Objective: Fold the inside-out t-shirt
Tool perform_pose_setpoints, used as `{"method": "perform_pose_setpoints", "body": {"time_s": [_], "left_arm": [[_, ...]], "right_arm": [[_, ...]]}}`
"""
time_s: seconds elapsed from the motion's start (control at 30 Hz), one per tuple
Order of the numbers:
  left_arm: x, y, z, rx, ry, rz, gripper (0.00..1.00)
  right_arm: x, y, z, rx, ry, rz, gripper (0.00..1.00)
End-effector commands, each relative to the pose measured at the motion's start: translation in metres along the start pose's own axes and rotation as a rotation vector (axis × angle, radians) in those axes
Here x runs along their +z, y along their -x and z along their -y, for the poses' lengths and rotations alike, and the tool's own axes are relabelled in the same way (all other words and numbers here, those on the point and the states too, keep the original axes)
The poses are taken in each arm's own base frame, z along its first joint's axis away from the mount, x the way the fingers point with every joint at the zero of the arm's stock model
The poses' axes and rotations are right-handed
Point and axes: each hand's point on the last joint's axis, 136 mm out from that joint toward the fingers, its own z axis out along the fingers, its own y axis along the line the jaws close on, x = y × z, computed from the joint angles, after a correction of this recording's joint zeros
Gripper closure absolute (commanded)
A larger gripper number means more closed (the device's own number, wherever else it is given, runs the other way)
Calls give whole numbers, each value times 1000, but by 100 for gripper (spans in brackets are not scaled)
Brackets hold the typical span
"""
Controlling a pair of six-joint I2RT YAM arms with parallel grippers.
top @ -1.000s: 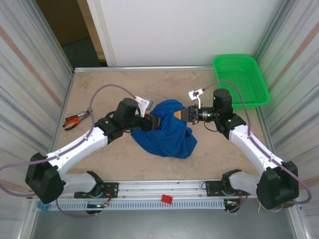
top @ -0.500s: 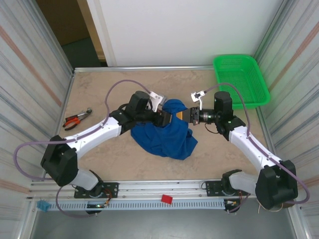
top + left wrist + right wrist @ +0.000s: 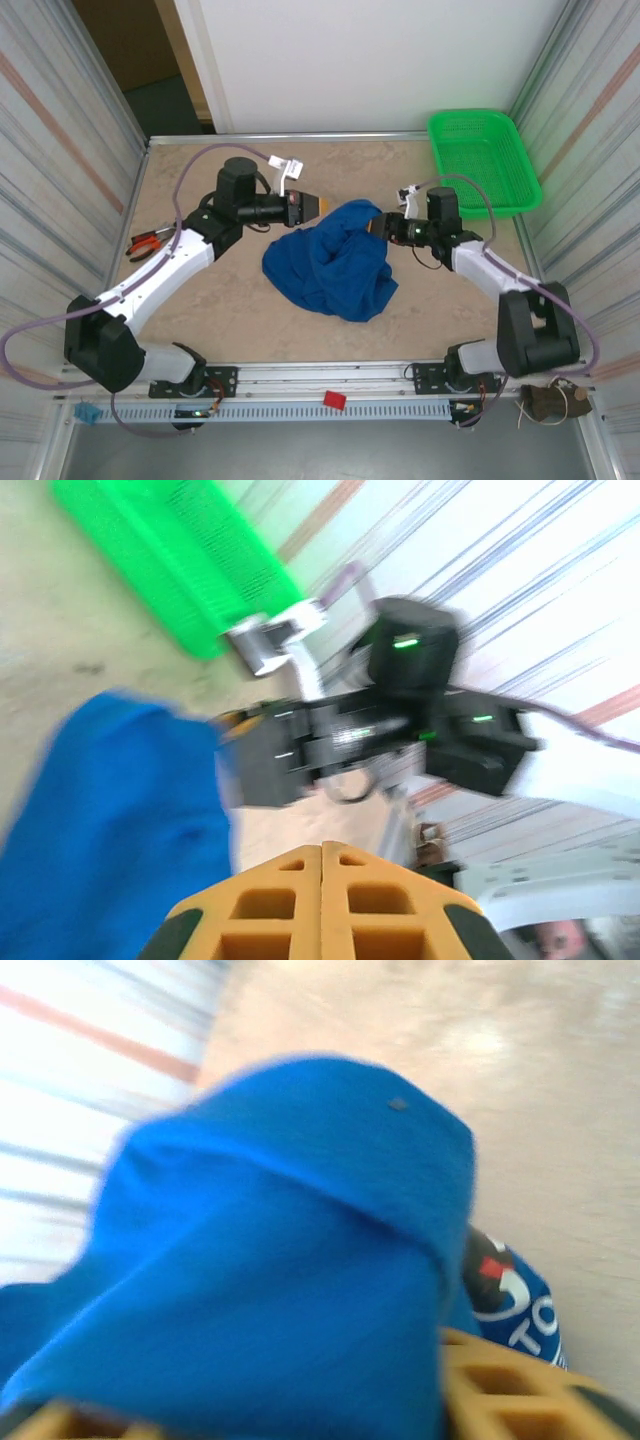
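Note:
The inside-out t-shirt (image 3: 330,265) lies bunched in a royal-blue heap at mid-table. My left gripper (image 3: 322,207) hovers just left of the heap's upper edge, pointing right, clear of the cloth. In the left wrist view its yellow fingers (image 3: 322,865) are pressed together with nothing between them, and the t-shirt (image 3: 110,820) is at the left. My right gripper (image 3: 372,227) is at the heap's upper right edge. In the right wrist view its jaws (image 3: 280,1410) stand apart, with blue cloth (image 3: 280,1260) draped over and between them. A patch of white print (image 3: 510,1305) peeks out beside the right finger.
A green mesh basket (image 3: 485,160) stands at the back right corner. Orange-handled pliers (image 3: 152,242) lie near the left wall. A small red piece (image 3: 334,401) sits on the front rail. Striped walls close in both sides.
My left gripper has shut and lifted off the t-shirt. The right gripper's jaws have parted while staying at the cloth's upper right edge.

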Motion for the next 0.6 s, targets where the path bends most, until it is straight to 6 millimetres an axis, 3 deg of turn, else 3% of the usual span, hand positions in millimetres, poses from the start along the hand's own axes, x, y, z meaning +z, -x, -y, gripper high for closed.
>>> {"method": "perform_pose_setpoints", "body": {"time_s": [0.0,0.1,0.17,0.27,0.3,0.4,0.47,0.57], "left_arm": [[-7,16,48,-40,-221,16,100],[-8,24,55,-51,-251,39,100],[-6,22,46,-49,-202,38,100],[1,2,-3,-46,71,-12,86],[2,-9,-26,-32,202,-47,76],[-1,-28,-96,-15,524,-136,57],[-4,-35,-140,-27,687,-179,54],[-1,-41,-192,-89,781,-235,50]], "right_arm": [[-12,24,-3,-6,-111,52,46],[-41,22,-31,-75,-158,102,41],[-57,15,-41,-109,-185,127,38],[-68,1,-40,-123,-224,134,38],[-68,-1,-36,-118,-239,137,38],[-60,-8,-21,-69,-252,137,39],[-49,-11,-15,-36,-254,121,39],[-36,-17,-13,-41,-280,95,39]]}}
